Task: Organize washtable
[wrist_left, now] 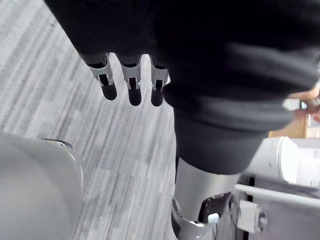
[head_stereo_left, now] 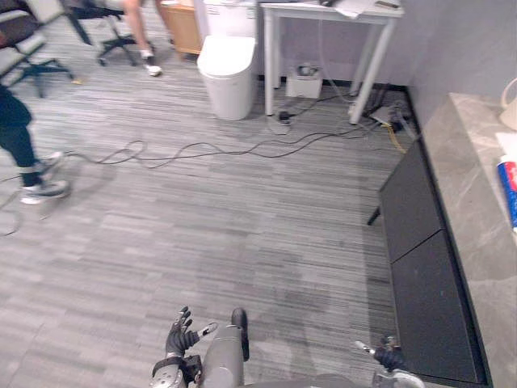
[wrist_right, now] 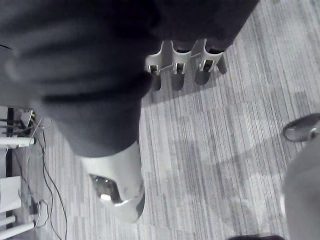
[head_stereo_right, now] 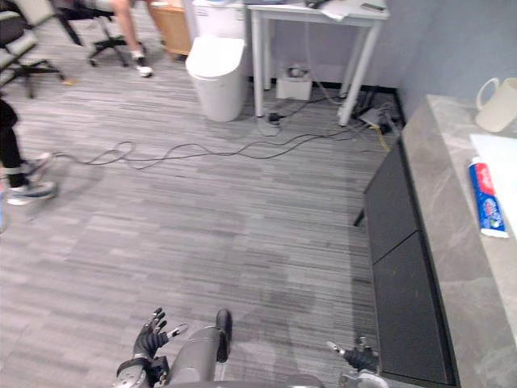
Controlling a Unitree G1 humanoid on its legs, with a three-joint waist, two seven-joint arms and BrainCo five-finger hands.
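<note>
The grey stone washtable runs along the right side over dark cabinet doors. On it lie a red, white and blue toothpaste tube beside a white mat, and a cream mug stands at the far end. My left hand hangs low at the bottom left, fingers spread and holding nothing. My right hand is at the bottom, near the cabinet's front, fingers relaxed and holding nothing. Both hands are far from the washtable's things.
A white toilet and a white table stand at the far wall, with cables trailing over the grey floor. A person's legs are at the left. Office chairs and a seated person's leg are far left.
</note>
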